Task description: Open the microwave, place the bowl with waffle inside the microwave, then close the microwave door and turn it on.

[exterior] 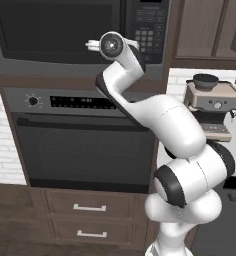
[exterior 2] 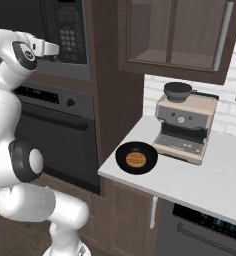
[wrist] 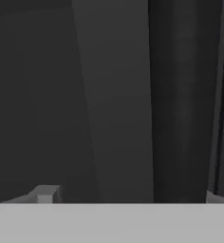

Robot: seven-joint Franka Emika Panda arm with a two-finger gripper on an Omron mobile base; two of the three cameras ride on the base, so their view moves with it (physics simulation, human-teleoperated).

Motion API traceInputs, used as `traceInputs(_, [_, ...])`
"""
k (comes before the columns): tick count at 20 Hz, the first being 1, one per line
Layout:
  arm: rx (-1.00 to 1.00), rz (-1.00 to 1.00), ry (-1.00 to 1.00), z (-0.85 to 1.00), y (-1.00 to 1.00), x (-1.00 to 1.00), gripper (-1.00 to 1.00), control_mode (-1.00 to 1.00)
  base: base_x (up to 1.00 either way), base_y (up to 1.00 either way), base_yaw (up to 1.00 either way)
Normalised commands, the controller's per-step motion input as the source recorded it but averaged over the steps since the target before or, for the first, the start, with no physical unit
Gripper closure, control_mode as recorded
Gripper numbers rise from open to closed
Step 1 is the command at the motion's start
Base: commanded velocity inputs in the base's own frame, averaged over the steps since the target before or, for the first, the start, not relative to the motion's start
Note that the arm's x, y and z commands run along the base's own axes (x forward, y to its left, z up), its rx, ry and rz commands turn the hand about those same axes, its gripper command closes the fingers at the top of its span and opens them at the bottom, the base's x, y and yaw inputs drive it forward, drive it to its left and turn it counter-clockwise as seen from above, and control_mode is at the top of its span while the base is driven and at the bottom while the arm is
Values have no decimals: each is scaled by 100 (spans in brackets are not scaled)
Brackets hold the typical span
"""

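Observation:
The microwave [exterior: 65, 55] is built in above the oven, and the microwave door [exterior: 55, 25] lies flush with its front. The black keypad [exterior: 150, 27] sits to the door's right. My arm reaches up to it, the wrist [exterior: 112, 46] close in front of the door's right edge beside the keypad [exterior 2: 70, 30]. In the hand view my gripper [wrist: 130, 198] is open, with grey and dark upright bands of the microwave front close ahead and nothing between the fingertips [wrist: 45, 193]. The bowl with waffle [exterior 2: 136, 158] rests on the counter's left end, well below and right of the hand.
A black-windowed oven [exterior: 85, 145] with a bar handle sits under the microwave, with drawers [exterior: 90, 207] below it. A beige-and-steel coffee machine [exterior 2: 182, 127] stands on the white counter [exterior 2: 210, 182] behind the bowl. Wall cabinets [exterior 2: 175, 35] hang above the counter.

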Motion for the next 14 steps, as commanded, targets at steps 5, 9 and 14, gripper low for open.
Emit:
traceInputs(5, [0,23,-11,-69,100,46,100,-100,0,0,0])
traceInputs(9, [-5,20,-19,-94,100,7,100,-100,0,0,0])
traceInputs(14, [-7,23,-17,-100,100,-4,100,-100,0,0,0])
